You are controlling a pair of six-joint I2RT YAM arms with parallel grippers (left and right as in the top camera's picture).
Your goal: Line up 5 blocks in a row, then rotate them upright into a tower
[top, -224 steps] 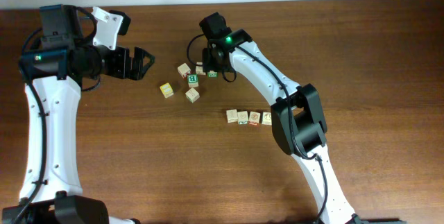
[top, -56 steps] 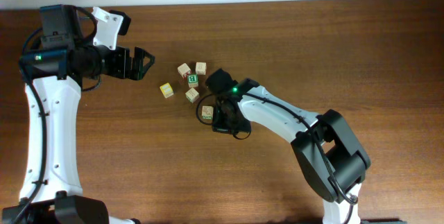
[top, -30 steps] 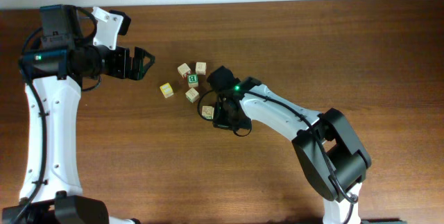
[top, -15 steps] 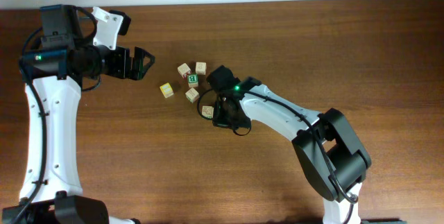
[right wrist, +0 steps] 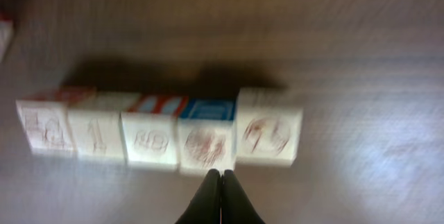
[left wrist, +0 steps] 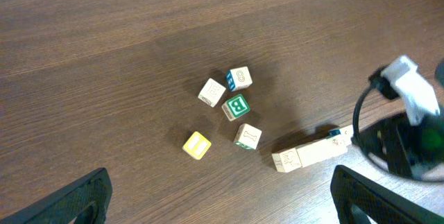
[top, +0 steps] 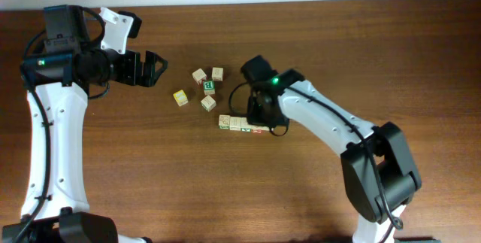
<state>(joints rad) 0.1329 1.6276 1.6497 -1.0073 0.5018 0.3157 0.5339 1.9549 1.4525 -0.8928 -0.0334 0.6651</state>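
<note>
Five pale blocks stand side by side in a straight row (right wrist: 159,135), with red drawings on their near faces and red and blue top faces. The view is blurred. My right gripper (right wrist: 222,176) is shut and empty, its tips just in front of the fourth block from the left. Overhead, the row (top: 237,124) runs left to right, and the right gripper (top: 258,119) hangs over its right end. My left gripper (top: 152,68) is open and empty, well to the left of all the cubes. The left wrist view shows the row (left wrist: 311,154) too.
A loose cluster lies up-left of the row: a yellow-faced cube (top: 180,98), a dark green-faced cube (top: 209,86) and three pale cubes (top: 199,76) (top: 217,74) (top: 208,103). The table's far edge (top: 301,1) runs along the top.
My right arm has moved from the loose cluster to the right end of the row of blocks, which lies straight from left to right. The left arm has not moved.
</note>
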